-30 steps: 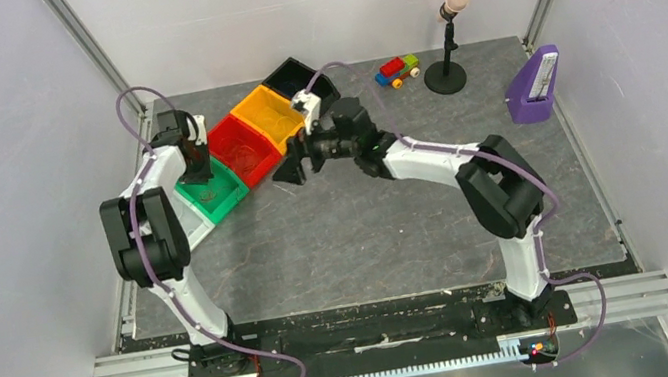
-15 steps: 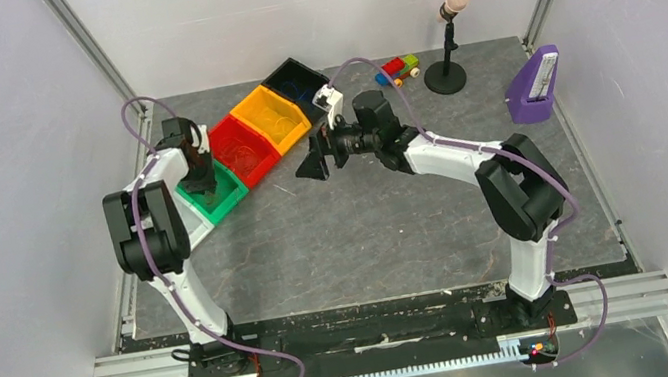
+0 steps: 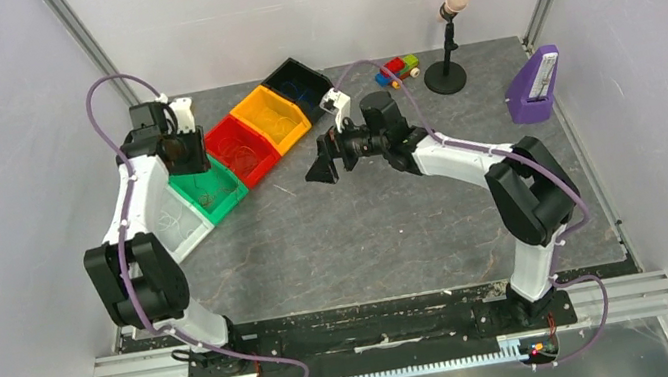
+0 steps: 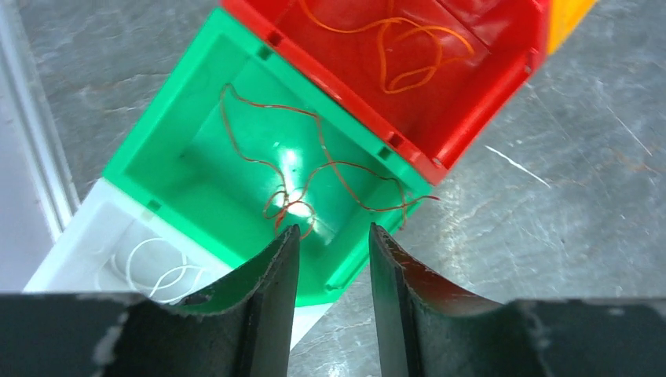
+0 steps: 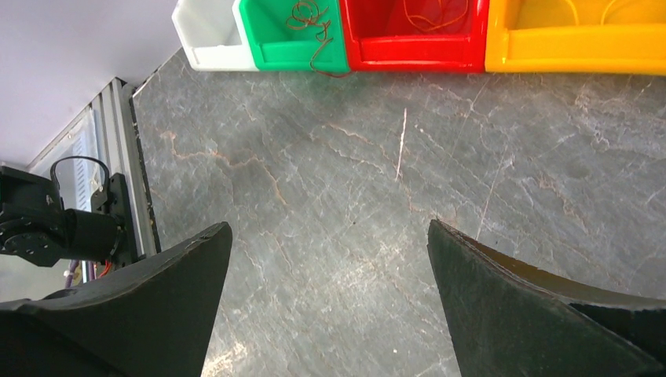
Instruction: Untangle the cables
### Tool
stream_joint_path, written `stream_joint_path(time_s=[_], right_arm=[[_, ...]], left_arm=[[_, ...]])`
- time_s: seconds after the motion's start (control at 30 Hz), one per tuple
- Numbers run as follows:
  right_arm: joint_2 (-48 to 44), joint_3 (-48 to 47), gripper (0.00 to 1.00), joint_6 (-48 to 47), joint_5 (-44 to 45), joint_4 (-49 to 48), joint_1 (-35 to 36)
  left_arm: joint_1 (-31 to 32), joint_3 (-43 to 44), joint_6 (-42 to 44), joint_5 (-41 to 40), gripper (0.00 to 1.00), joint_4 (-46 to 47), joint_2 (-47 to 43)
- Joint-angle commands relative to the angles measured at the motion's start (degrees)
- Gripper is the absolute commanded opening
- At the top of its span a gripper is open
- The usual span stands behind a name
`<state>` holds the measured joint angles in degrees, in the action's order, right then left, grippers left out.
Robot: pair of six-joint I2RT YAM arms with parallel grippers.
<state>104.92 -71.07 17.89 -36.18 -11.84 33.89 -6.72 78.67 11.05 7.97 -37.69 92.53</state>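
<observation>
A thin red cable (image 4: 284, 198) lies curled in the green bin (image 4: 169, 149), and one end hangs over the rim onto the table. In the red bin (image 4: 471, 102) beside it lies an orange cable (image 4: 428, 31), and a white cable (image 4: 161, 263) shows in the white bin (image 4: 86, 236). My left gripper (image 4: 334, 229) hovers above the green bin's back end, open, with nothing between its fingers. My right gripper (image 5: 328, 225) hangs wide open and empty over bare table, in front of the bin row (image 5: 416, 47).
A yellow bin (image 3: 270, 116) and a black bin (image 3: 297, 78) continue the row toward the back. A toy truck (image 3: 397, 69), a microphone stand (image 3: 446, 69) and a purple holder (image 3: 533, 86) stand at the back right. The frame rail (image 5: 118, 157) runs along the table's left edge.
My left gripper has opened and risen from the green bin, leaving the red cable in it. The right arm has drawn back to the right, still wide open.
</observation>
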Motion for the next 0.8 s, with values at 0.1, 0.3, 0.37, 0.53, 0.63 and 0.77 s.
stream_joint_path(time_s=[0.1,0.3,0.37,0.53,0.63,0.77], right_arm=[[-5.1,2.3,0.98,-3.2,0.0,2.0,-0.8],[-5.5,3.7,0.98,-3.3,0.1,2.8,-1.2],[-5.5,4.0,0.98,-3.2,0.1,2.7,-1.3],[-5.2,4.4,0.98,-2.9,0.1,2.9,-1.2],[-5.0,4.5,0.98,-2.9,0.1,3.2,-1.4],[-4.5,4.5,0.98,-2.3,0.0,3.3,-1.5]], left_arm=[[0.5,-3.1,0.9,12.6,0.44,-1.9,1.1],[3.0,-11.3,-0.9,9.5,0.50,8.0,-0.7],[3.9,-12.0,-0.3,8.3,0.51,9.7,0.1],[5.0,-12.0,1.5,6.8,0.51,11.3,3.2],[5.0,-11.5,2.0,5.6,0.49,12.2,4.7],[5.3,-11.1,3.3,4.0,0.45,12.9,6.1]])
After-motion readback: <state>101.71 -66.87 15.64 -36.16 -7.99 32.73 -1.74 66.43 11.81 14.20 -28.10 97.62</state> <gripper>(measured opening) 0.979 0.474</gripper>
